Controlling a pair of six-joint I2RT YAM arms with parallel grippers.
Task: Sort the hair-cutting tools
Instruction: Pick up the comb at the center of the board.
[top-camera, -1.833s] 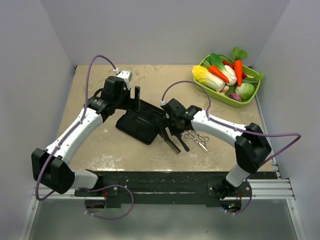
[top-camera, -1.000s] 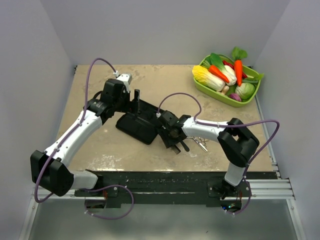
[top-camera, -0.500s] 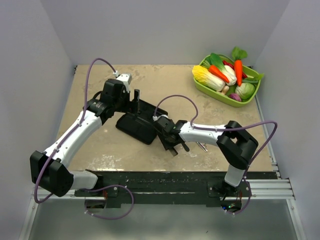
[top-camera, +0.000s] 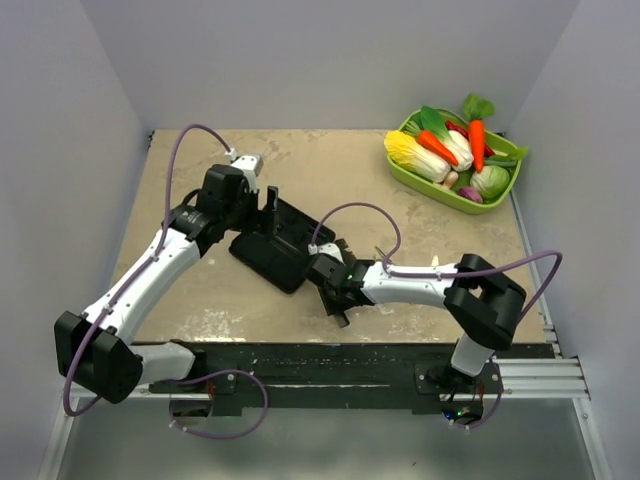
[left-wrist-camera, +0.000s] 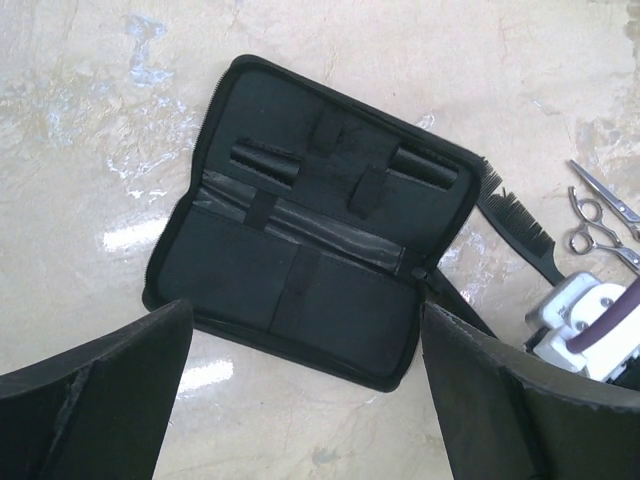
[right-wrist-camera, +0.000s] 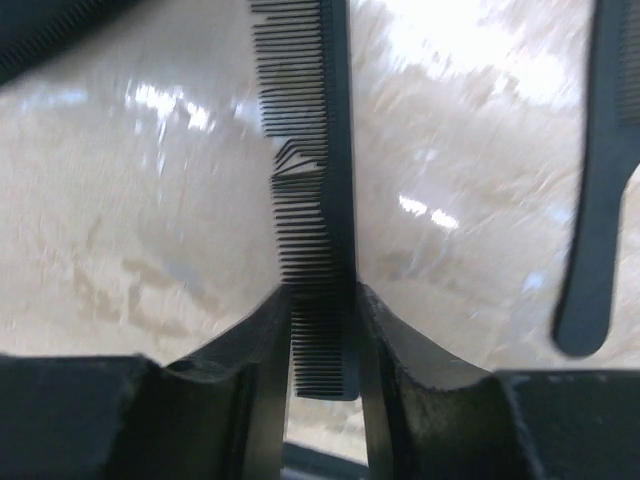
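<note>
In the right wrist view a slim black comb (right-wrist-camera: 325, 150) lies teeth-left on the table, and my right gripper (right-wrist-camera: 322, 300) is shut on its near end, one finger pressed to each side. A second black comb (right-wrist-camera: 600, 200) lies to the right. From above, the right gripper (top-camera: 335, 290) sits low beside the open black case (top-camera: 275, 245). My left gripper (top-camera: 270, 205) hovers open above the case (left-wrist-camera: 300, 230), holding nothing. The left wrist view also shows a comb (left-wrist-camera: 515, 215) and silver scissors (left-wrist-camera: 600, 215) right of the case.
A green basket (top-camera: 440, 190) of toy vegetables stands at the back right corner. The right arm's forearm (top-camera: 420, 282) stretches low across the table's near middle. Grey walls close in the table on three sides.
The right gripper has slid left and nearer, dropped to the table and narrowed its jaws onto the comb. The left arm shifted only slightly and stayed open.
</note>
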